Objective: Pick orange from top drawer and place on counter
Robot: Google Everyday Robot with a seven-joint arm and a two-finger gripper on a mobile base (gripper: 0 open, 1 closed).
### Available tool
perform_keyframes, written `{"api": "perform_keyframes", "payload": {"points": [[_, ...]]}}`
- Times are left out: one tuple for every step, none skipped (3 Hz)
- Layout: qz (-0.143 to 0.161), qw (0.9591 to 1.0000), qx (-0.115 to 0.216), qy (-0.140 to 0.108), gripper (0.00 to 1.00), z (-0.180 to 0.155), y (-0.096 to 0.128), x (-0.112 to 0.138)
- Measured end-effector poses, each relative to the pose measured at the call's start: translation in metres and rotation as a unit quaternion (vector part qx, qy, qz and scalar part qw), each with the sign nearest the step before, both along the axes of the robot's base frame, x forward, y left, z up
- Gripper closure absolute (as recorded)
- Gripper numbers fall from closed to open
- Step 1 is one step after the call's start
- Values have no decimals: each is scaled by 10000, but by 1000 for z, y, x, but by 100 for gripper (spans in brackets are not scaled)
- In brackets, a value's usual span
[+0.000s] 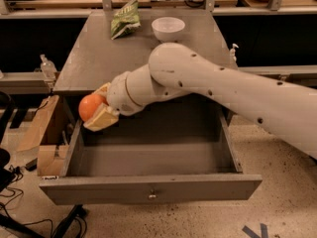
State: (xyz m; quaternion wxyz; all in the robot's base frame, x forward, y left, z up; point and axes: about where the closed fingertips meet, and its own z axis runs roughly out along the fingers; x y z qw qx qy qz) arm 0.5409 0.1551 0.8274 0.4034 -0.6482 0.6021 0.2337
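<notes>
**Q:** Gripper (97,108): what does it carry, and where?

**A:** Its two tan fingers (103,119) are closed on the orange (87,106), one above and one below. The fruit hangs over the left wall of the open top drawer (148,186), just beside the front-left corner of the counter (94,58).

**Q:** How is the transfer best done?

**A:** Probably by rising clear of the counter edge before moving inward. The bare front-left area looks the best target, well apart from the white bowl (168,28) and the green snack bag (124,24) at the back. The orange should rest on the counter before the grip loosens, since a round fruit may roll.

**Q:** And the fruit's appearance?

**A:** Small, round, bright orange and smooth-skinned, with a faint sheen. Its right side is hidden by the fingers.
</notes>
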Motion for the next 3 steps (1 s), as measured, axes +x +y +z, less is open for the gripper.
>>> {"api": "perform_keyframes", "payload": {"points": [[-358, 9991, 18, -204, 100, 63, 8, 34], [-608, 9971, 79, -452, 100, 97, 24, 85], [-628, 9958, 234, -624, 100, 110, 43, 137]]}}
